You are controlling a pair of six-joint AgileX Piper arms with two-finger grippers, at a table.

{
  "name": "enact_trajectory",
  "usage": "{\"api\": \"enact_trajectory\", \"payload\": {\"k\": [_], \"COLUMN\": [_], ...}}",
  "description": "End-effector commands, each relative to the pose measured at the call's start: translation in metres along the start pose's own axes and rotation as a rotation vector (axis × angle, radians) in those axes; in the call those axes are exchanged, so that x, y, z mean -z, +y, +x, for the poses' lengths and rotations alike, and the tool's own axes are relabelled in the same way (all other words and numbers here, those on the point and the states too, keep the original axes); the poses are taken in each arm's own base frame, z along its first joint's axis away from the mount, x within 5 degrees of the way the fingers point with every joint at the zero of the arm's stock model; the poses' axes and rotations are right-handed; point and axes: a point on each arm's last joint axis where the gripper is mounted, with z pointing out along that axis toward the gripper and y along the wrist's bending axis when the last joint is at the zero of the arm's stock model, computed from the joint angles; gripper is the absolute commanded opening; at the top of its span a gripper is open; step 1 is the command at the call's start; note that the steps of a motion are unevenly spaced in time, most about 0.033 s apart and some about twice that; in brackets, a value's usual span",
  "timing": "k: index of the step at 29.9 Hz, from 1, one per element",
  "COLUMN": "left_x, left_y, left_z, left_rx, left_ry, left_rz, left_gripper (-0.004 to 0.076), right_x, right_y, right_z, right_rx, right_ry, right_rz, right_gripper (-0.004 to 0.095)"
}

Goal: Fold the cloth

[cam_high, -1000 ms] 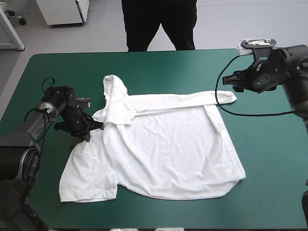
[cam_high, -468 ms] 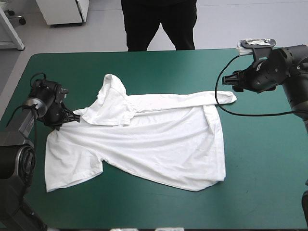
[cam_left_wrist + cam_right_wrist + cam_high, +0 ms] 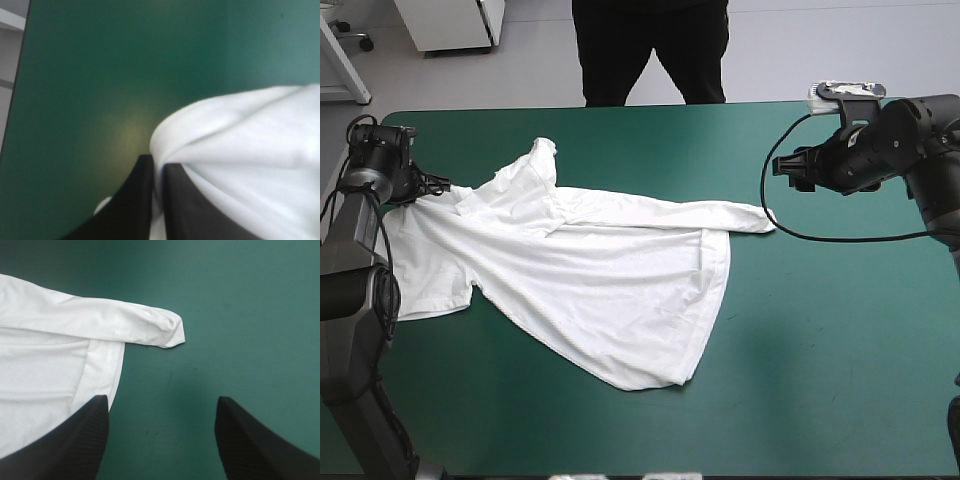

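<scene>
— the teal-green cover fills nearly everything. where's the t-shirt on it?
— it lies spread out, white and rumpled, slantwise across the cover. one end is drawn up to the left gripper, which sits by the cover's left edge near the far corner.
— has that gripper got hold of it?
— yes. in the left wrist view its black fingers are pressed all but together, with a fold of white cloth pinched in the thin gap between them. the cloth bulges out just past the fingertips and spills to one side of them. ahead of the tips there's only bare cover.
— and the right gripper?
— it's off the cloth, over the cover's right side. its fingers stand wide apart with only green between them.
— how close is the shirt to it?
— near, but apart. a narrow strip of the shirt ends ahead of the open fingers, a little toward one of them, and its rounded tip touches neither. the shirt's hem runs down beside that same finger and passes out of sight behind its inner edge. the other finger has only cover around it.
</scene>
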Motion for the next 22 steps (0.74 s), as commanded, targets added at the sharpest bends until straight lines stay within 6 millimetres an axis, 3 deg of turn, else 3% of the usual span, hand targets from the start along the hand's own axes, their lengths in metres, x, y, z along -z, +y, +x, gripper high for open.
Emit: {"api": "enact_trajectory", "payload": {"k": [1, 9, 16, 18, 22], "left_x": [0.029, 0.020, 0.016, 0.018, 0.027], "left_y": [0.013, 0.021, 0.023, 0.020, 0.016], "left_z": [-0.030, -0.058, -0.063, -0.064, -0.062], "left_rx": [0.034, 0.108, 0.096, 0.055, 0.093], "left_ry": [-0.193, -0.339, -0.370, -0.382, -0.359], "left_rz": [-0.029, -0.034, 0.009, 0.025, 0.103], "left_gripper": [-0.0009, -0.0009, 0.0008, 0.0090, 0.0404], "right_x": [0.024, 0.024, 0.018, 0.018, 0.018], "right_y": [0.004, 0.009, 0.011, 0.012, 0.012], "right_z": [-0.001, -0.002, 0.001, 0.001, 0.001], "right_rx": [-0.008, 0.004, -0.005, -0.002, 0.012], "right_ry": [-0.070, -0.076, -0.055, -0.053, -0.054], "right_rz": [-0.053, -0.113, -0.130, -0.145, -0.153], "right_gripper": [0.0577, 0.0577, 0.0576, 0.0576, 0.0576]}}
